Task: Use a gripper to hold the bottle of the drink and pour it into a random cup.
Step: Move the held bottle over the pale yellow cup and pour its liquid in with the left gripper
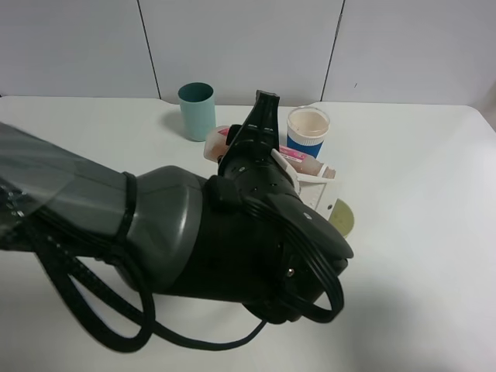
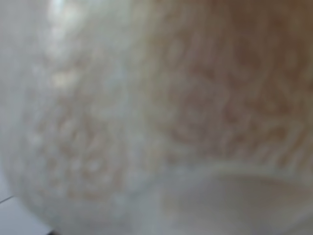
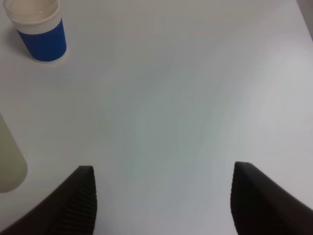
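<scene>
We see bright, even light from above in the high view. The table (image 1: pixel 418 232) is nearly washed out, with a soft shadow under the arm (image 1: pixel 178 232) and a faint one beside the teal cup (image 1: pixel 197 110). The arm looms close and soft, its near end smeared, while the bottle (image 1: pixel 304 163) stays fairly sharp. The left wrist view gives us only a cream and brown blur. The right wrist view is flatly lit: the right gripper (image 3: pixel 162 169) shows dark fingers (image 3: pixel 80 205) out of focus, and the pale cup (image 3: pixel 10 161) is fairly sharp, with crisp ribbing.

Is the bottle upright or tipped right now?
Tipped: in the high view the bottle lies nearly on its side across the arm's end, one end toward the yellow-green cup.
</scene>
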You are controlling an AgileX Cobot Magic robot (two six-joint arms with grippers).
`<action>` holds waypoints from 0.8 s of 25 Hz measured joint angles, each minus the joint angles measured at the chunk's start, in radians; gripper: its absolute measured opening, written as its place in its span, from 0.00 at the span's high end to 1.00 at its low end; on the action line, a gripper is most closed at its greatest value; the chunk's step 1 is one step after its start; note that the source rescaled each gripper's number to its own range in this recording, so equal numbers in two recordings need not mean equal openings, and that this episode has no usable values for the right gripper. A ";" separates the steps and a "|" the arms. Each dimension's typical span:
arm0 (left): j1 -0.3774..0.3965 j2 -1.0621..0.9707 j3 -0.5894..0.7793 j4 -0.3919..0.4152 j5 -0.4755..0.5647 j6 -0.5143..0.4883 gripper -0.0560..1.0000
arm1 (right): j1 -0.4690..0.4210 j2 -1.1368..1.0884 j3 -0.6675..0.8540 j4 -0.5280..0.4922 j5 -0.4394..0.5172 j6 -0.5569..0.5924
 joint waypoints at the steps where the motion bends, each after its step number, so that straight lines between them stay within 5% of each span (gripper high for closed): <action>1: 0.000 0.000 0.000 0.000 0.001 0.000 0.93 | 0.000 0.000 0.000 0.000 0.000 0.000; 20: 0.000 0.000 0.000 0.000 0.008 0.011 0.93 | 0.000 0.000 0.000 0.000 0.000 0.000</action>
